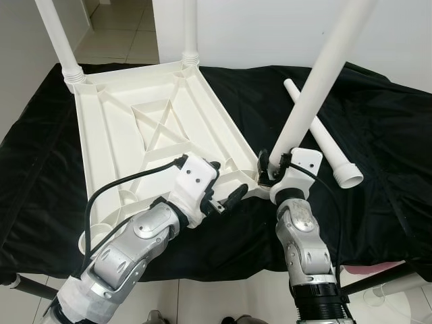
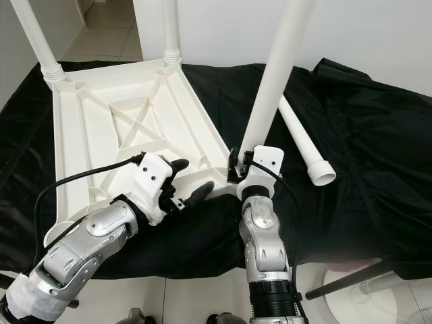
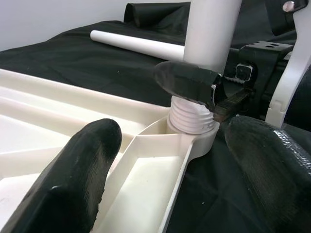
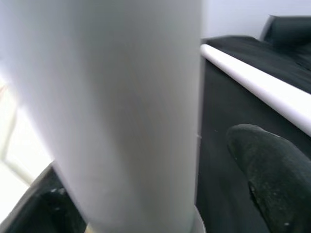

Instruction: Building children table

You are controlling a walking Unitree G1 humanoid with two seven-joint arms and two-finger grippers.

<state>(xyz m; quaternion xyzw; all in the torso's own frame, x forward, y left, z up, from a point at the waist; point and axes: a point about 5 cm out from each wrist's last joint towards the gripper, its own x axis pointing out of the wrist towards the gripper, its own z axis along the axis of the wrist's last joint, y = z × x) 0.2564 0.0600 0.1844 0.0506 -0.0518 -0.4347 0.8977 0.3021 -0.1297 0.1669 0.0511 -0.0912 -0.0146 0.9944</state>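
The upturned white tabletop (image 1: 145, 128) fills frame left on the black-draped desk (image 1: 378, 135). My right gripper (image 1: 268, 169) is open around a leg (image 1: 317, 88) in its corner socket; my left gripper (image 1: 226, 199) hovers open beside it.

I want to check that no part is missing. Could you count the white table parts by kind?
Table top, upside down: 1
Legs standing in corner sockets: 3
Loose leg lying on the black cloth: 1
Total: 5 parts

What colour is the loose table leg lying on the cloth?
White; the loose table leg shows best in the left eye view, against the black cloth.
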